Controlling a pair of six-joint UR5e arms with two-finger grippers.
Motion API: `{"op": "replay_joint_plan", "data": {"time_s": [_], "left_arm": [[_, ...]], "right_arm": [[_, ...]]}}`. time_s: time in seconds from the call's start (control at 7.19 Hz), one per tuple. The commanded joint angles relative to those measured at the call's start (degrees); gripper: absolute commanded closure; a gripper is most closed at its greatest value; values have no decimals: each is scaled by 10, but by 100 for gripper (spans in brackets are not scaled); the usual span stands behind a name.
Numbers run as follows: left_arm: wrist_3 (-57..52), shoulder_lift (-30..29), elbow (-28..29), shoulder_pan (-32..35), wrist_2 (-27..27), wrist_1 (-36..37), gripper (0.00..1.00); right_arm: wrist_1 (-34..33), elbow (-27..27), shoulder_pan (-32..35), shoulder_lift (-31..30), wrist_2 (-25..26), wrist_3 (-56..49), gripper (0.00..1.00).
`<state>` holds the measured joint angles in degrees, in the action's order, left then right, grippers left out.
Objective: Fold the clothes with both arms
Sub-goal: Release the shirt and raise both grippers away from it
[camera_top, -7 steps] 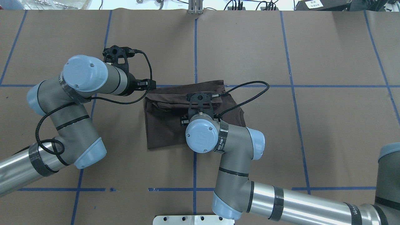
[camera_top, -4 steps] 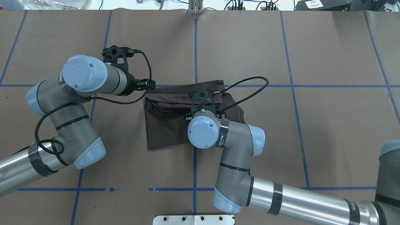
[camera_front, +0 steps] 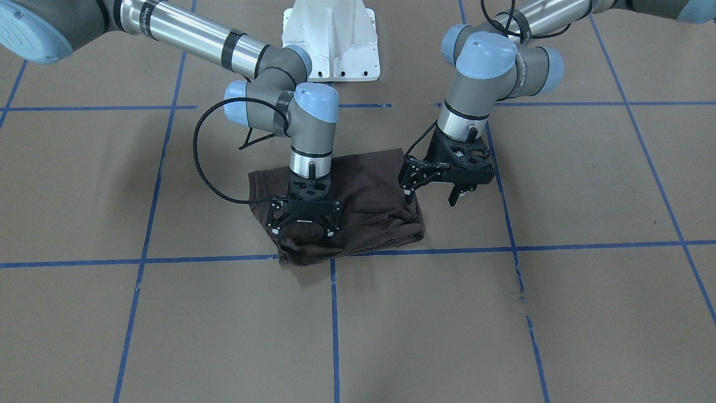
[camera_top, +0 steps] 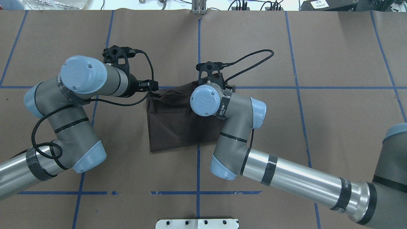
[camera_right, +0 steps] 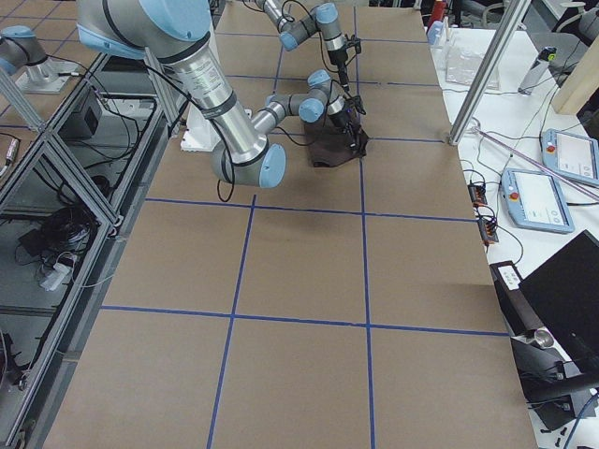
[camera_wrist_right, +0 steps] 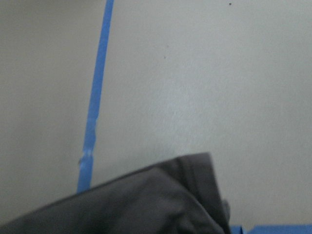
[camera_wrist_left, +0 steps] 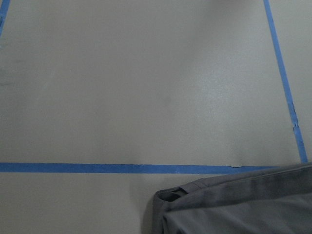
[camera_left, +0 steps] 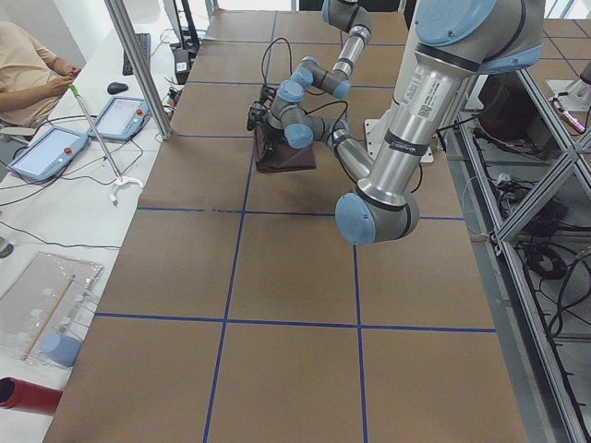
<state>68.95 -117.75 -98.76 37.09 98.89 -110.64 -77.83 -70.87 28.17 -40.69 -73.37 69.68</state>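
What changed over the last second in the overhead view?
The right gripper moved forward, from mid T-shirt to its far edge, where the cloth looks bunched. The left gripper and the T-shirt's near edge stayed put.

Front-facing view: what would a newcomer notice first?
A dark brown T-shirt, folded into a compact bundle, lies mid-table on brown paper gridded with blue tape. The right gripper points down at a slant over its edge farthest from the robot, jaws spread; the left gripper hangs tilted just beside it, jaws open too.
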Motion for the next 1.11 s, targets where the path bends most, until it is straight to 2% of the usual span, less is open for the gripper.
{"op": "replay_joint_plan", "data": {"time_s": [0.0, 0.28, 0.42, 0.7, 0.97], "left_arm": [[5, 8, -13, 0, 1, 1, 0], [23, 0, -3, -6, 1, 9, 0], [37, -12, 19, -31, -1, 9, 0], [84, -61, 88, -53, -7, 9, 0], [96, -61, 96, -83, -32, 8, 0]], "right_arm": [[9, 82, 59, 51, -24, 0, 0], [36, 74, 135, 60, -174, -2, 0], [33, 35, 141, 46, -207, -14, 0], [31, -63, 140, -27, -219, -30, 0], [31, -85, 139, -45, -222, -33, 0]]}}
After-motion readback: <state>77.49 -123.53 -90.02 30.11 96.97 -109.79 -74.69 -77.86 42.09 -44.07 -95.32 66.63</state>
